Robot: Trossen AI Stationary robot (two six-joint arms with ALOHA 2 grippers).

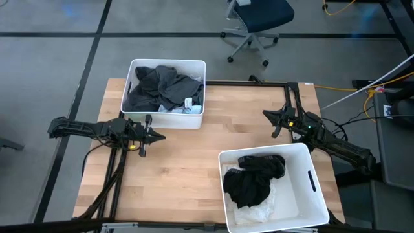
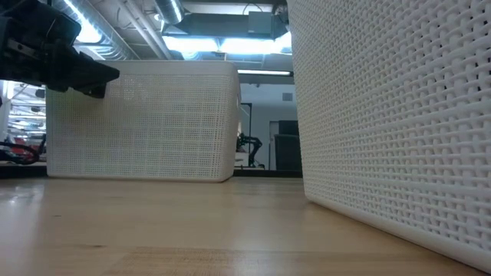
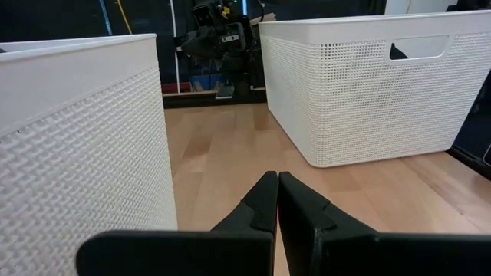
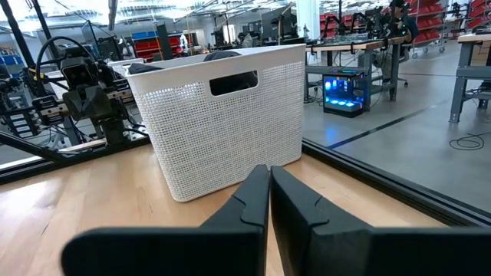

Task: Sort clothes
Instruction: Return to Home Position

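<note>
I am a two-armed robot at a wooden table [image 1: 187, 162], seen from above. My left pincer [image 3: 277, 178] hangs over the table's left side, its two fingers pressed together on nothing. It sits just in front of the near wall of the far white bin [image 1: 167, 63]. My right pincer [image 4: 269, 170] is over the far right part of the table, also pinched together and empty, pointing towards that same bin.

The clothes lie in two bins. The far bin holds a heap of dark grey and black garments [image 1: 162, 87], with a small pale blue piece [image 1: 189, 105] showing at its near right corner. The near white bin [image 1: 265, 150], at the table's near right corner, holds a crumpled black garment [image 1: 255, 178] on top of white fabric [image 1: 259, 210].

Bare wood lies between the two bins and between my pincers. At table height, the near bin's woven wall fills the right half of the view and hides what is behind it.

Past the far edge are a black frame rail [image 1: 259, 82], an office chair [image 1: 259, 19] on grey floor, and yellow cables [image 1: 343, 90] off to the right.
</note>
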